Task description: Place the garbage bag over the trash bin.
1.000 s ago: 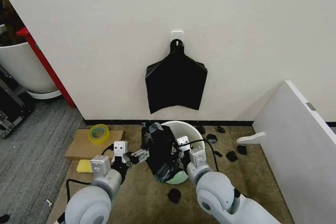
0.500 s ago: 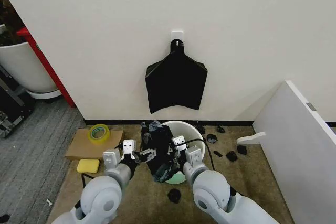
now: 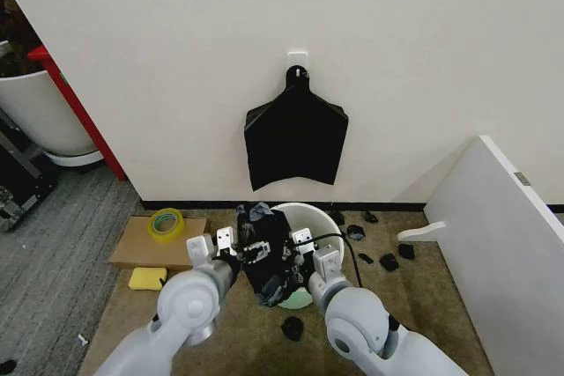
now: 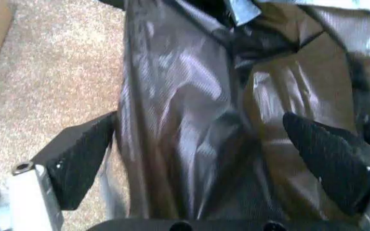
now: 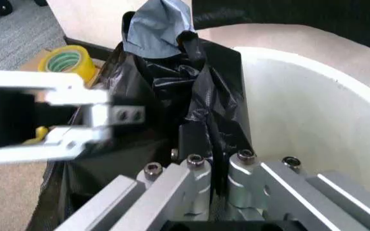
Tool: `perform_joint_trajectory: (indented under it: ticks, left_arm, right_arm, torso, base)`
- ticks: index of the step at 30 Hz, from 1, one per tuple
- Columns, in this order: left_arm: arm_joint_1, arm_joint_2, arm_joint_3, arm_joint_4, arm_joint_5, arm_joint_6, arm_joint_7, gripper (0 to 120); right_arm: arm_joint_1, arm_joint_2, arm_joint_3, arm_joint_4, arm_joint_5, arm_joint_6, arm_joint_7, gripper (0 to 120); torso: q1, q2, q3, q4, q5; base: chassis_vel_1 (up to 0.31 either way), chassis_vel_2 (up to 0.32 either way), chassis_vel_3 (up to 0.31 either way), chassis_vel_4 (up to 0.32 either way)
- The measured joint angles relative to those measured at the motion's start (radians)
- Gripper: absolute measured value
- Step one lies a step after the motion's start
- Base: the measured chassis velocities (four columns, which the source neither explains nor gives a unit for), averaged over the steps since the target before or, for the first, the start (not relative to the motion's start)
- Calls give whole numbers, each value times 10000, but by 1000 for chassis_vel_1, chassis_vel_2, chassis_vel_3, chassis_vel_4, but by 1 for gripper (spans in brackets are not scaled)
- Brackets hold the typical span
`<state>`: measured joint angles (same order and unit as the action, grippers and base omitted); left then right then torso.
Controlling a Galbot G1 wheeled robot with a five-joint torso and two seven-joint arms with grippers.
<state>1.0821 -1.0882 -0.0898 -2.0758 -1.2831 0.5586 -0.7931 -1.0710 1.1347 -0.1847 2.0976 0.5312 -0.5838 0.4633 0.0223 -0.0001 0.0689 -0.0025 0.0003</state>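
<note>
Black, crinkled garbage bag (image 3: 267, 257) hangs over the near-left rim of the cream-white trash bin (image 3: 310, 216). Our left gripper (image 4: 204, 159) spreads wide around the bag's outer face; our right gripper (image 5: 214, 163) is pinched on the bag at the bin's rim

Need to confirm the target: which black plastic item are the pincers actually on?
The glossy crinkled black garbage bag draped on the cream-white bucket's rim, not the flat fan-shaped bundle hanging on the wall.
</note>
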Motion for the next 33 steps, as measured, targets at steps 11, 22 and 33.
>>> perform_joint_trajectory:
  ticks: [11, 22, 33]
  left_arm:
    - [-768, -266, 273, 781, -687, 764, -1051, 99]
    - [-1147, -412, 555, 1150, -973, 924, -1409, 67]
    - [-1222, -411, 552, 1280, -1126, 939, -1561, 28]
  right_arm:
    - [58, -73, 82, 32, 169, 7, 15, 0]
    - [70, -125, 112, 30, 255, 39, 15, 0]
    - [109, -140, 138, -21, 285, 109, 15, 0]
  torso:
    - [0, 0, 0, 1, -1]
    - [-1, 2, 0, 0, -2]
    - [-1, 2, 0, 0, -1]
  base:
    - [0, 0, 0, 0]
    - [0, 0, 0, 0]
    - [0, 0, 0, 0]
